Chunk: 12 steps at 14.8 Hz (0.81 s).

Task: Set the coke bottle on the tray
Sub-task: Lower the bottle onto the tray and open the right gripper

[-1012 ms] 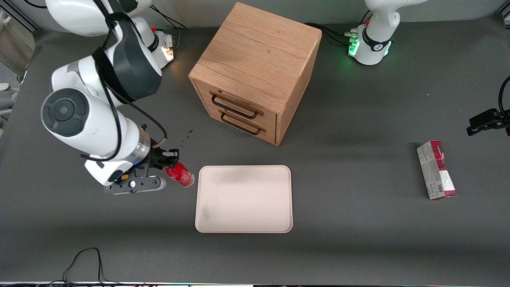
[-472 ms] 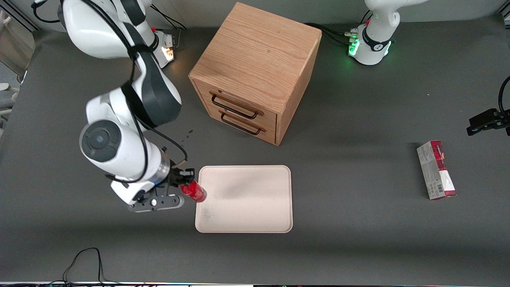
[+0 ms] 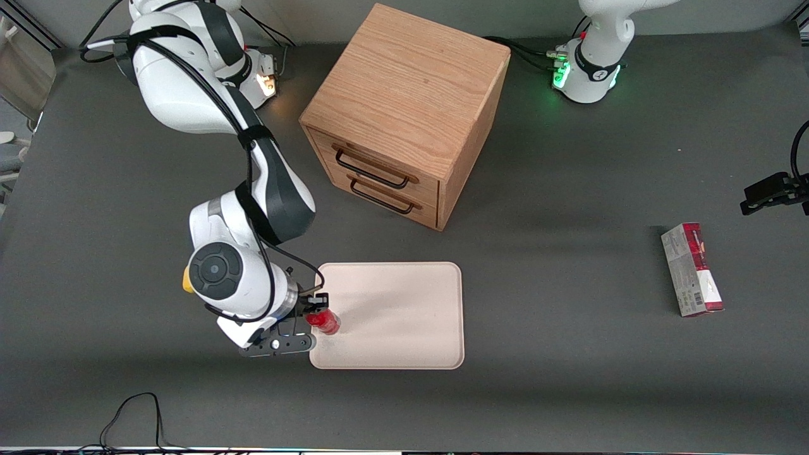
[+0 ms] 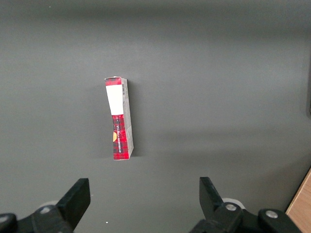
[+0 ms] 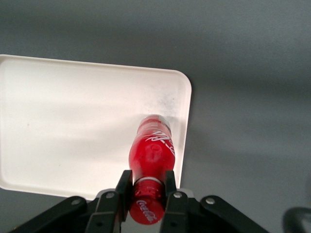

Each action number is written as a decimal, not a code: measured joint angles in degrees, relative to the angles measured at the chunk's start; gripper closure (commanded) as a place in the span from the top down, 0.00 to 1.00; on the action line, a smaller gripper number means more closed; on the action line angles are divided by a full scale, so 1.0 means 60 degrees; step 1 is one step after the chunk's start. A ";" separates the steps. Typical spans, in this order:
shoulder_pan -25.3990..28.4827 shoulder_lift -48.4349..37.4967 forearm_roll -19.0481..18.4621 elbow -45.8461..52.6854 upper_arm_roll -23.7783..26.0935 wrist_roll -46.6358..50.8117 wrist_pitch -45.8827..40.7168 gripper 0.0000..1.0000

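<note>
One bottle [image 3: 323, 321] in play, and I had it clamped in the claw [image 5: 147, 190], the two fingers [image 5: 123, 187] pinching it just below the cap. In the front view it sat at lower left of centre, over the left side of the tray [image 3: 404, 316], about midway along it. The wrist view showed the bottle hanging base-down over the tray, close to the rim on that side. I could not tell whether the base touched the tray or hung above it.

Risks I noted from here:
- Placement sat close to the rim. If I let go with the base partly on the low lip, the bottle would likely tip and roll off onto the table [image 3: 569, 392].
- The bottle is slim and tall. Letting go from any height, or with a lean, could topple it.
- Pulling the fingers away sideways rather than straight up could drag the neck over.

I judged that moving it further toward the tray's middle before release would be safer. The cabinet [image 3: 404, 114] and carton [image 3: 692, 268] were well apart from the work.
</note>
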 measured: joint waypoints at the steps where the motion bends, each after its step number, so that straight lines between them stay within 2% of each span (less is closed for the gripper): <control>1: 0.0004 0.0052 0.0000 0.0002 0.0000 0.0000 0.0041 0.00; 5: 0.0004 0.0288 -0.0004 0.0001 -0.0001 0.0000 0.0194 0.00; 6: 0.0004 0.0328 -0.0004 0.0001 -0.0001 0.0000 0.0198 0.08; 7: 0.0004 0.0357 -0.0004 0.0001 -0.0002 0.0000 0.0201 0.35; 8: 0.0004 0.0376 -0.0005 -0.0001 -0.0003 0.0000 0.0201 0.77; 9: 0.0003 0.0390 -0.0005 -0.0006 -0.0005 0.0000 0.0201 1.00; 12: 0.0002 0.0384 -0.0004 0.0018 -0.0011 0.0024 0.0202 1.00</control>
